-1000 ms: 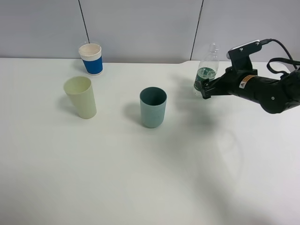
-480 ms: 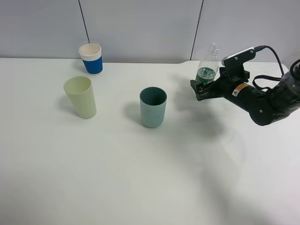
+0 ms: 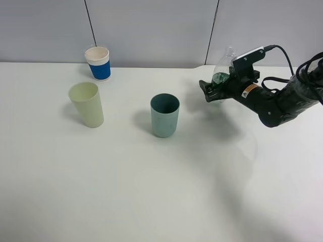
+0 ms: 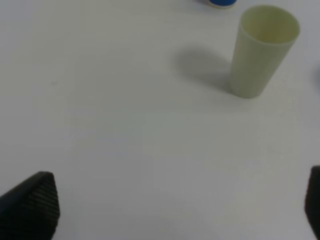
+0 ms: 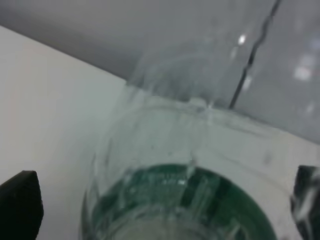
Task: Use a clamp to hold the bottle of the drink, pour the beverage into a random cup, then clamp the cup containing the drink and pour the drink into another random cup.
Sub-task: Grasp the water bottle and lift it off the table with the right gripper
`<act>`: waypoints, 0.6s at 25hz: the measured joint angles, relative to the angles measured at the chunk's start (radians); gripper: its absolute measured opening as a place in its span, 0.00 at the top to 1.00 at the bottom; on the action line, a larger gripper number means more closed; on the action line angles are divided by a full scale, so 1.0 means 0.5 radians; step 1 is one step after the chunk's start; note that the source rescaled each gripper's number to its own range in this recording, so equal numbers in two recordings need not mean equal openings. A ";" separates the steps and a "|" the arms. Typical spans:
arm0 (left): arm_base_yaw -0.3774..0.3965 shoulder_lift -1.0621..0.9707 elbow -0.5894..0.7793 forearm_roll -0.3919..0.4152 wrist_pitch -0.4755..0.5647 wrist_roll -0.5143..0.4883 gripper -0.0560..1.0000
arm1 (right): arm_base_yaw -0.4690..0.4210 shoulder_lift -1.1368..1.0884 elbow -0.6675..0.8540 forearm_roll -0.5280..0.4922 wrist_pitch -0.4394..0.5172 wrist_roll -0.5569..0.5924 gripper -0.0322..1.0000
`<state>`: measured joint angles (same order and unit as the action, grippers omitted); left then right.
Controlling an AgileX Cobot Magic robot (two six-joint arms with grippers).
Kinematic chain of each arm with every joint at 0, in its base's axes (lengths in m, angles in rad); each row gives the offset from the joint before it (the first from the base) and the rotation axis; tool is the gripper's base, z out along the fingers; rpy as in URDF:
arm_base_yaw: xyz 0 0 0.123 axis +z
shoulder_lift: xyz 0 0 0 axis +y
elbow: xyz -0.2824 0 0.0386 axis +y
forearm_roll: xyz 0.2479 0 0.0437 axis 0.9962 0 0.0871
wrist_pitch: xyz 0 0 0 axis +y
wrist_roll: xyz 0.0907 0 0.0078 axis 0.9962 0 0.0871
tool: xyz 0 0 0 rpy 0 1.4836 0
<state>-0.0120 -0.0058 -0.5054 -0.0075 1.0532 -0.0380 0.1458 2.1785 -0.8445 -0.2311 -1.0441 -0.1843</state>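
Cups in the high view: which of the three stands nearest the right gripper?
The teal cup, mid-table. The pale yellow-green tumbler and the blue-and-white paper cup both stand farther off from the right gripper.

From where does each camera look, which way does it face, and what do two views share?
Exterior high: mounted high, facing down across the white table toward the grey wall; shows only the right arm.
Left wrist: on the left arm, facing down past the open left fingers at the pale yellow-green plastic tumbler.
Right wrist: on the right arm, facing the clear plastic bottle with green label, close between the open right fingers.
Shared: the exterior view also shows that tumbler and bottle.
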 joint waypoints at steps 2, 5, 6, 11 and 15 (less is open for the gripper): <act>0.000 0.000 0.000 0.000 0.000 0.000 0.00 | 0.000 0.000 -0.002 -0.009 -0.003 0.000 0.00; 0.000 0.000 0.000 0.000 0.000 0.000 0.00 | 0.000 0.000 -0.002 -0.010 0.005 0.003 0.03; 0.000 0.000 0.000 0.000 0.000 0.000 0.00 | 0.000 0.000 -0.002 -0.010 0.005 0.007 0.16; 0.000 0.000 0.000 0.000 0.000 0.000 0.00 | 0.000 0.000 -0.006 -0.006 0.071 0.125 0.92; 0.000 0.000 0.000 0.000 0.000 0.000 0.00 | 0.000 0.000 -0.006 0.003 0.075 0.160 0.92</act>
<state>-0.0120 -0.0058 -0.5054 -0.0075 1.0532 -0.0380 0.1458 2.1785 -0.8474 -0.2297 -1.0063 -0.1046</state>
